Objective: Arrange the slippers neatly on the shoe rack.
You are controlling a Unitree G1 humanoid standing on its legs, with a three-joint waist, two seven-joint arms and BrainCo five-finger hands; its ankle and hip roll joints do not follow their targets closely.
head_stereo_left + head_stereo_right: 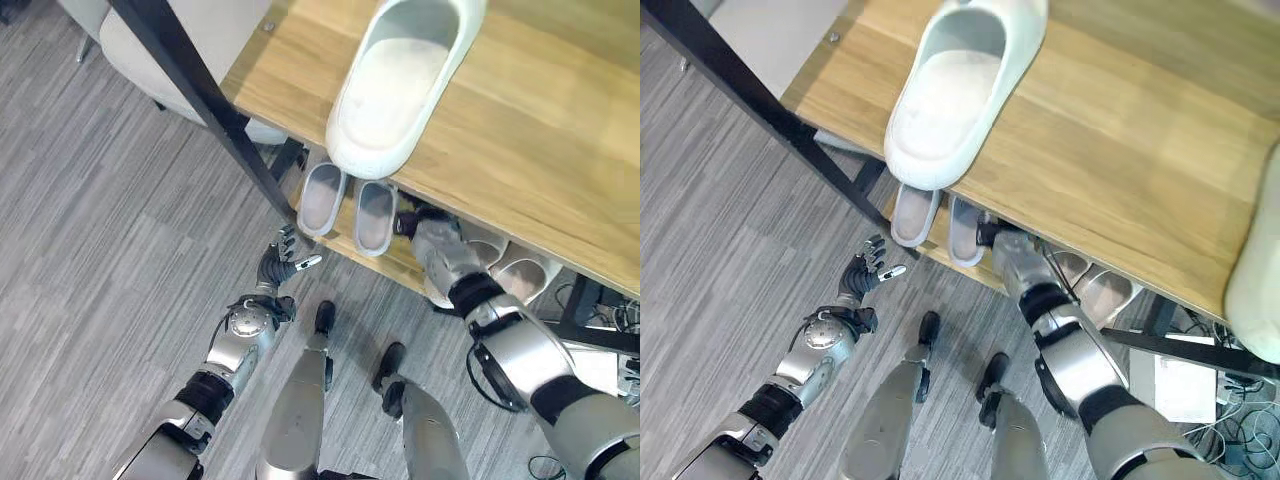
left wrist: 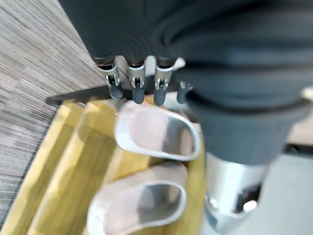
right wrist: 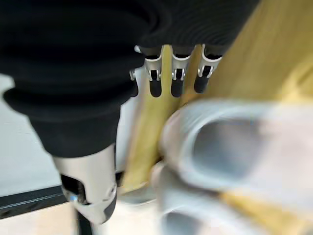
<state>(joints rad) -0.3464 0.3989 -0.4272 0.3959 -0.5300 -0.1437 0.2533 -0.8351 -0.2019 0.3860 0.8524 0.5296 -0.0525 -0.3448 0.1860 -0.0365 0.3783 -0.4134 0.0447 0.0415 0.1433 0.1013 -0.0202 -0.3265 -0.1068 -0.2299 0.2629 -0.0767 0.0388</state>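
Resting side by side on the lower wooden shelf (image 1: 405,262) of the shoe rack are two pale grey, smooth-moulded rubber slippers (image 1: 322,197) (image 1: 374,215), rounded at the toe and open at the heel, their ends stopping short of the shelf's near edge. To their right on the same shelf lie two more whitish slippers (image 1: 522,274), partly hidden behind the right arm. One larger white slipper (image 1: 395,85), glossy with a matt, slightly pebbled footbed, sits, with another far to its right, on the top shelf (image 1: 540,130), a light, straight-grained plank; its end overhangs the near edge.

The right hand (image 1: 438,243) reaches under the top shelf just right of the grey pair. Its own wrist view shows the fingers (image 3: 177,81) straight above the slippers, holding nothing; whether they touch one I cannot tell. The left hand (image 1: 280,263) hovers over the floor, near the rack's black metal leg (image 1: 205,100) and left of the grey pair, fingers loosely spread, empty.

A grey, finely streaked wood-look floor (image 1: 90,240) runs under everything. At the far left stands a pale upholstered seat (image 1: 150,60).
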